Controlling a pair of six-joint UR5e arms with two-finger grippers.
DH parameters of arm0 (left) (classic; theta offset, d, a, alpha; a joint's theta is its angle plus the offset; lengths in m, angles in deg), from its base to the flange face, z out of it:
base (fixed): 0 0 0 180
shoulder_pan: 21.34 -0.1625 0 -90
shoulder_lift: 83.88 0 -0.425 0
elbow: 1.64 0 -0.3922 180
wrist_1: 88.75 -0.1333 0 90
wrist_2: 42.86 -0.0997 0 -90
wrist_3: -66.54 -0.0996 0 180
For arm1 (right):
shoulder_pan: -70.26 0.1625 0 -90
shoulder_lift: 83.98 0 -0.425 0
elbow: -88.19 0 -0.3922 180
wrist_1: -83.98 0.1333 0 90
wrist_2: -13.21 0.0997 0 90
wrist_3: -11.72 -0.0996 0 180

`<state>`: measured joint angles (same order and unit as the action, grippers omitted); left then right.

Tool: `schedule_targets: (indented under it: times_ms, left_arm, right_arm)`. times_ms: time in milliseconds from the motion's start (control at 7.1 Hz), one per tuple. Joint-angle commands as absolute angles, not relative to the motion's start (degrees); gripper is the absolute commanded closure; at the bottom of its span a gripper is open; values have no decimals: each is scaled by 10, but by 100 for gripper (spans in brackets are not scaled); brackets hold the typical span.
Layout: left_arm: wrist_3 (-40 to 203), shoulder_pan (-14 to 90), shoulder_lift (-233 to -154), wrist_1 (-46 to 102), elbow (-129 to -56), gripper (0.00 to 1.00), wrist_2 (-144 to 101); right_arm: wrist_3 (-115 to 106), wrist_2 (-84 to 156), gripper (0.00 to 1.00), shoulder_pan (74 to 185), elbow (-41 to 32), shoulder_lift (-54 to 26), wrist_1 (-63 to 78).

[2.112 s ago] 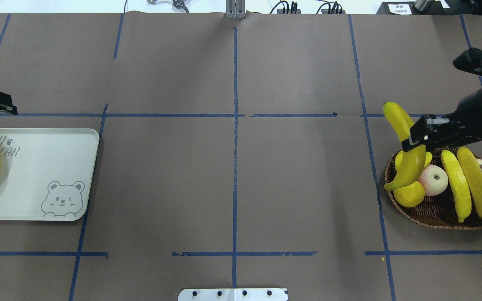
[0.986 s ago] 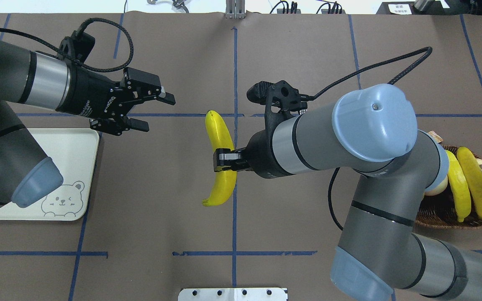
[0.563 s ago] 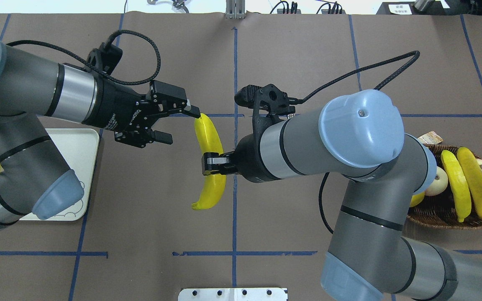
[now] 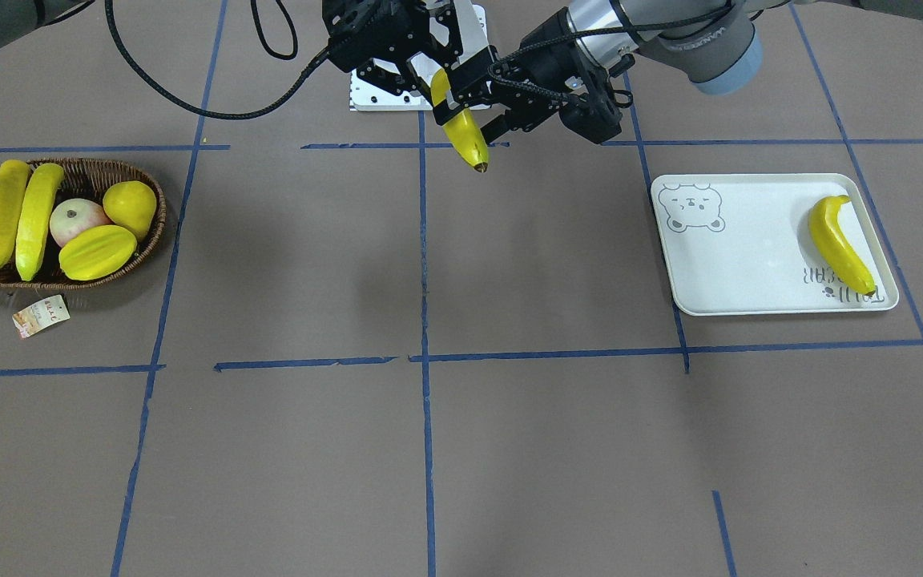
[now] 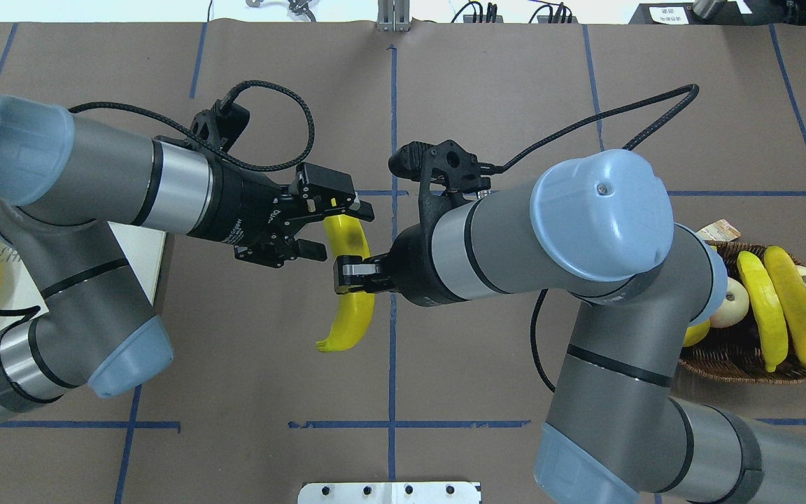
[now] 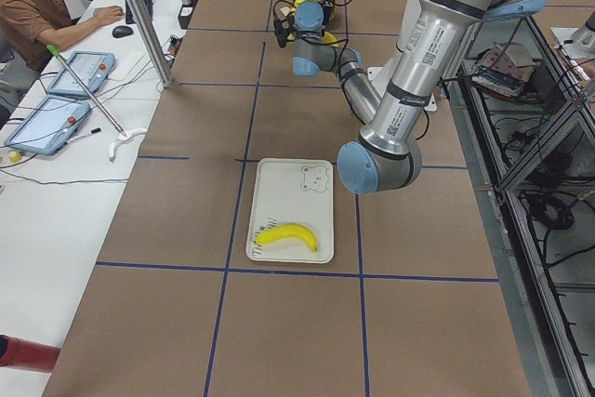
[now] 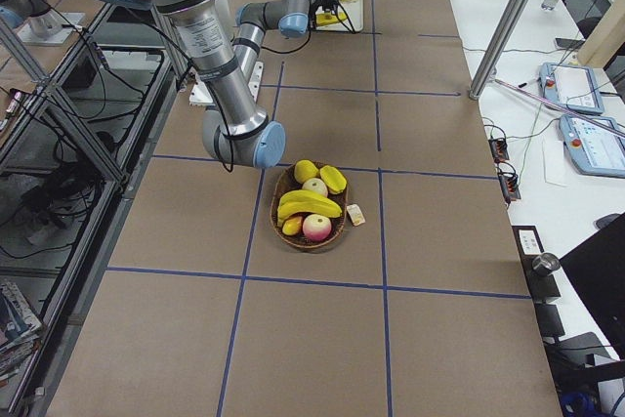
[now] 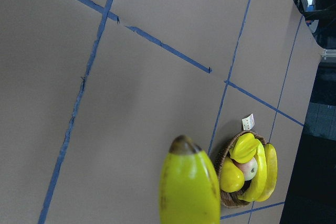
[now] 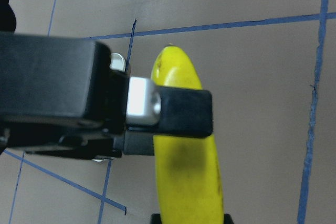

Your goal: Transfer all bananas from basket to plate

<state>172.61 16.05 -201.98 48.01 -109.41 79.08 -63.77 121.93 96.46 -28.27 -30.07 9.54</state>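
My right gripper [image 5: 350, 278] is shut on the middle of a banana [image 5: 347, 318] and holds it above the table's middle; it shows close up in the right wrist view [image 9: 184, 171]. My left gripper [image 5: 343, 231] is open, its fingers either side of that banana's upper end, which shows at the bottom middle of the left wrist view [image 8: 189, 184]. Two bananas [image 4: 1, 210] [image 4: 35, 215] lie in the basket [image 4: 153, 186] at the far right. One banana [image 4: 838, 244] lies on the plate [image 4: 742, 264] at the far left.
The basket also holds two apples [image 4: 73, 218], a starfruit [image 4: 97, 251] and a pear-like yellow fruit [image 4: 129, 206]. A paper tag [image 4: 41, 314] lies beside it. A white metal bracket [image 5: 389, 492] sits at the robot's table edge.
My right arm carried the banana from the basket to the table's middle. My left arm swung in from the plate, and its open fingers now straddle the banana's upper end.
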Motion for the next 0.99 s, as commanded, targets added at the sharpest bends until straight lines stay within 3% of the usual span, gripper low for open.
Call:
schedule_targets:
  times_ms: [0, 141, 282, 422, 845]
  left_arm:
    - [1724, 158, -2017, 480, -1096, 94, 790]
    - [1718, 158, -2017, 481, -1090, 96, 790]
    - [1718, 157, -2017, 481, -1091, 99, 790]
    - [1719, 157, -2015, 480, -1091, 99, 790]
    - [1719, 158, -1994, 455, -1086, 100, 792]
  right_arm:
    - [-639, 1219, 99, 965, -284, -301, 96]
    - [-639, 1219, 99, 965, -284, -303, 96]
    - [-640, 1219, 81, 965, -284, -304, 95]
    - [-650, 1219, 1, 965, -284, -305, 95]
    - [-673, 1219, 0, 966, -298, -300, 95]
